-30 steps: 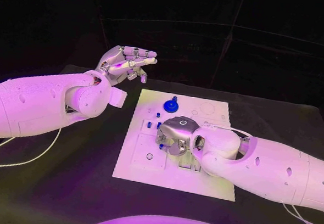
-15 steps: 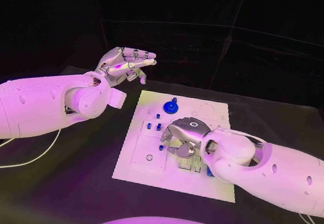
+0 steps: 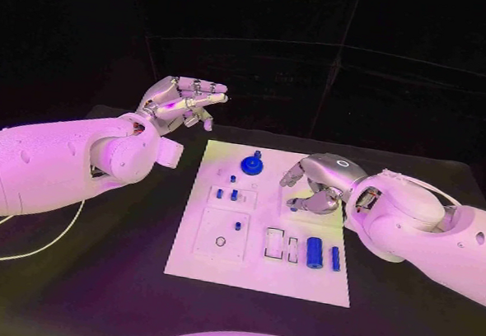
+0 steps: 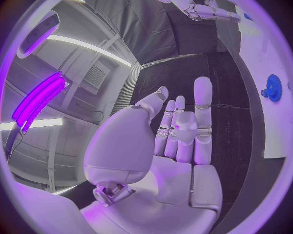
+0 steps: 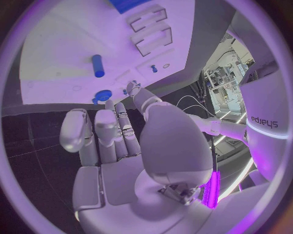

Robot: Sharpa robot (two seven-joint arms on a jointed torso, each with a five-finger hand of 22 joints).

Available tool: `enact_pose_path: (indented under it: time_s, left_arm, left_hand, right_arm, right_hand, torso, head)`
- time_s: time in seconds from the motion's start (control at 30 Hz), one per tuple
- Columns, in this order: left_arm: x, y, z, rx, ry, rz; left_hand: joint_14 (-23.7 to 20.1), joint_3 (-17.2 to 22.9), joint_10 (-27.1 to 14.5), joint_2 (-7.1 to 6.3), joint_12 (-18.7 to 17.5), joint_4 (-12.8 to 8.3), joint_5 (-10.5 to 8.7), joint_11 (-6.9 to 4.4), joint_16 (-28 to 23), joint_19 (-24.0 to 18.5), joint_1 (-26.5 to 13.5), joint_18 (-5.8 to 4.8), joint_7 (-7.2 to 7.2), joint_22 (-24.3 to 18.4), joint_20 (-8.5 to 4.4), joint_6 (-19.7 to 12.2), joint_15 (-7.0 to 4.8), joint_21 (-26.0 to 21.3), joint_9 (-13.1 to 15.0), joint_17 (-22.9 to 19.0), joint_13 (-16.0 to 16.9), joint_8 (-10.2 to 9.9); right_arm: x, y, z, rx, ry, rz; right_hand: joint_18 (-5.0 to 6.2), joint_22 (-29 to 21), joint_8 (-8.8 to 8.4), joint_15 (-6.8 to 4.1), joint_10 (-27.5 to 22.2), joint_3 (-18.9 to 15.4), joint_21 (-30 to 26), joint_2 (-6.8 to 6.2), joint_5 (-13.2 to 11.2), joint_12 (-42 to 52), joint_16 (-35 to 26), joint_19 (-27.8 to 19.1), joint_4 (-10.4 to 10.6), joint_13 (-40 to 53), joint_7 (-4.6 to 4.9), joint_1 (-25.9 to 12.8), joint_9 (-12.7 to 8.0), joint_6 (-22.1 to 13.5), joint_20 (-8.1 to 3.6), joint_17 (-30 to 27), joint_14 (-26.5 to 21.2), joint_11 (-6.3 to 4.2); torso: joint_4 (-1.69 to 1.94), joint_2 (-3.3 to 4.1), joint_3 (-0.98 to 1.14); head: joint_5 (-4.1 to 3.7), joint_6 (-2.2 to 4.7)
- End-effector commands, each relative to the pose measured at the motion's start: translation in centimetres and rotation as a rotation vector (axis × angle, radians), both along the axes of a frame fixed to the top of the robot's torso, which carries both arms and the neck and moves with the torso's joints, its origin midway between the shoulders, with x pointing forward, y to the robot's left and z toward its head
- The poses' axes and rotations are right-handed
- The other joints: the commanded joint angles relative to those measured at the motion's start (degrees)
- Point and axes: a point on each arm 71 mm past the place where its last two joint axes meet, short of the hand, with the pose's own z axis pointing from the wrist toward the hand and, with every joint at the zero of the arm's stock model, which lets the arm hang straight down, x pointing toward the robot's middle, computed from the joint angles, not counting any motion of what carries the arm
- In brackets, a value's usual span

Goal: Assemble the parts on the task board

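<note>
The white task board (image 3: 220,256) lies in the middle of the black table. A blue gear (image 3: 252,165) stands near its far edge, and it also shows in both wrist views, as the gear (image 4: 272,87) and the gear (image 5: 102,95). Two small blue pegs (image 3: 226,193) stand left of centre. Two blue cylinders (image 3: 314,252) lie side by side near the right edge. My right hand (image 3: 319,183) hovers over the board's far right part, fingers apart, holding nothing. Beyond the board's far left corner my left hand (image 3: 183,98) is raised, open and empty.
Rectangular slots (image 3: 273,243) are cut in the board beside the cylinders, and a raised plate with a hole (image 3: 221,240) sits on its left half. Black table (image 3: 85,281) surrounds the board. A dark curtain stands behind.
My right hand has lifted off the board's middle and drawn back toward the far right, uncovering the blue cylinders lying by the slots. The left hand has barely moved.
</note>
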Motion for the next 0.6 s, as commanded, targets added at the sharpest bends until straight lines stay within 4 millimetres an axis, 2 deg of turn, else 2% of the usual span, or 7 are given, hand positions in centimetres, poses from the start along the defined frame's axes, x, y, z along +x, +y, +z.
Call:
enact_pose_path:
  time_s: [0.03,0.23,0.43,0.6]
  left_arm:
    - [0.0,-0.1,0.2,-0.011,-0.006,-0.011]
    - [0.0,-0.2,0.1,-0.012,-0.005,-0.014]
    - [0.0,-0.2,0.1,-0.012,-0.005,-0.013]
    - [0.0,-0.2,0.1,-0.012,-0.006,-0.012]
  left_hand:
    - [-0.6,0.1,0.4,0.21,0.3,-0.3,0.06,0.19,-0.1,-0.1,0.3,0.82,0.01,-0.1,-0.19,0.3,-0.04,-0.2,-0.1,-0.1,-0.1,0.4]
    - [-0.6,0.1,0.4,0.21,0.3,-0.3,0.06,0.19,-0.1,-0.1,0.3,0.82,0.01,-0.1,-0.19,0.3,-0.04,-0.2,-0.1,-0.1,-0.1,0.4]
    - [-0.6,0.0,0.4,0.16,0.3,-0.3,0.05,0.20,-0.1,-0.1,0.2,0.82,0.02,-0.1,-0.19,0.4,-0.03,-0.3,-0.1,-0.1,-0.1,0.4]
    - [-0.6,0.0,0.4,0.16,0.3,-0.3,0.05,0.20,-0.1,-0.1,0.2,0.82,0.02,-0.1,-0.19,0.4,-0.03,-0.3,-0.1,-0.1,-0.1,0.4]
  right_arm:
    - [0.4,-0.7,-0.2,-0.020,0.056,-0.032]
    - [0.8,-0.8,-0.6,-0.081,0.079,-0.030]
    - [1.0,-0.7,-1.2,-0.134,0.111,-0.022]
    - [1.3,-0.6,-1.4,-0.163,0.117,-0.021]
  right_hand:
    - [0.92,-0.7,-0.05,-0.02,-0.9,-1.8,-0.6,-0.12,0.4,0.5,-0.4,-0.5,0.2,0.1,-0.18,0.5,0.0,-0.6,-0.06,-0.8,-0.4,0.02]
    - [1.15,-1.8,-0.03,0.03,-2.0,-4.6,-1.6,0.57,0.4,1.4,-1.0,-1.1,0.6,0.1,-0.60,1.7,0.1,-0.9,0.01,-2.0,-0.5,0.14]
    - [1.22,-2.1,0.04,0.02,-2.2,-5.8,-1.9,1.14,0.6,2.1,-1.2,-1.3,0.8,0.2,-0.72,2.4,0.1,-0.9,0.02,-2.4,-0.5,0.11]
    - [1.18,-2.1,0.15,-0.13,-1.6,-6.4,-1.9,1.94,0.6,3.1,-1.1,-1.0,0.8,0.2,-0.68,3.1,0.2,-0.4,-0.09,-2.5,-0.4,-0.08]
  torso:
    - [0.05,0.07,-0.01]
    - [0.10,0.09,0.05]
    - [0.16,0.11,0.02]
    - [0.05,0.10,0.02]
  head:
    - [-0.01,-0.01]
    - [-0.04,-0.06]
    - [-0.02,-0.19]
    - [-0.01,-0.26]
